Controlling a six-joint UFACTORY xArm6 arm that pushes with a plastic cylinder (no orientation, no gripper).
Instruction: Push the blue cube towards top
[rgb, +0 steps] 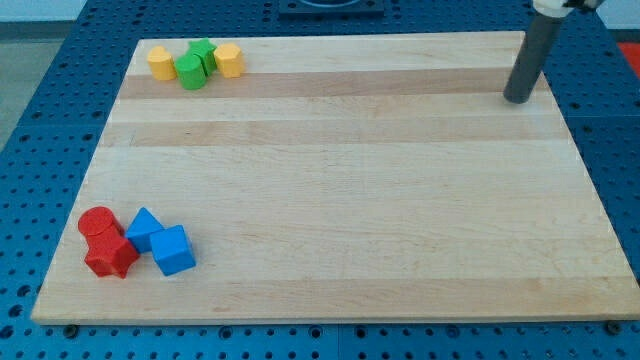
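Observation:
The blue cube (174, 250) lies near the view's bottom left corner of the wooden board (340, 180). A second blue block (144, 229), wedge-like, touches it on its upper left. A red cylinder (98, 223) and a red star-shaped block (111, 255) sit just left of the blue blocks. My tip (518, 99) rests on the board near the view's top right, far from the blue cube.
At the view's top left stands a cluster: a yellow block (160, 62), two green blocks (190, 72) (203, 52) and another yellow block (229, 60). A blue perforated table (40, 150) surrounds the board.

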